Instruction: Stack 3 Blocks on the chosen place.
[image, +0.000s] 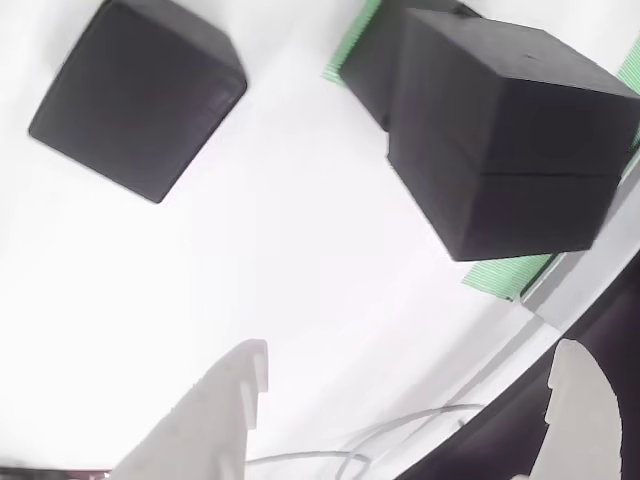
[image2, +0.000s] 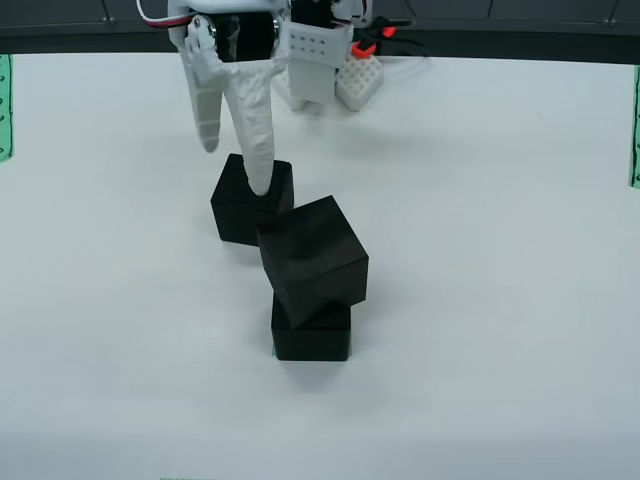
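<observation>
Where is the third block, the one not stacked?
In the front view, the loose block sits on the table just behind and left of the two-block stack, under the open gripper.

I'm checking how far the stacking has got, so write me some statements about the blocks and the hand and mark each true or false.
1. Two blocks are stacked, the upper block sitting on the lower block. True.
2. The upper block sits square and flush on the lower one. False: in the view from the front it is rotated and overhangs.
3. The third block rests on the table, apart from the stack's base. True.
4. The hand is shut on the third block. False: its fingers are spread and hold nothing.
5. In the view that rides on the hand, a green striped patch shows under the stack. True.
</observation>
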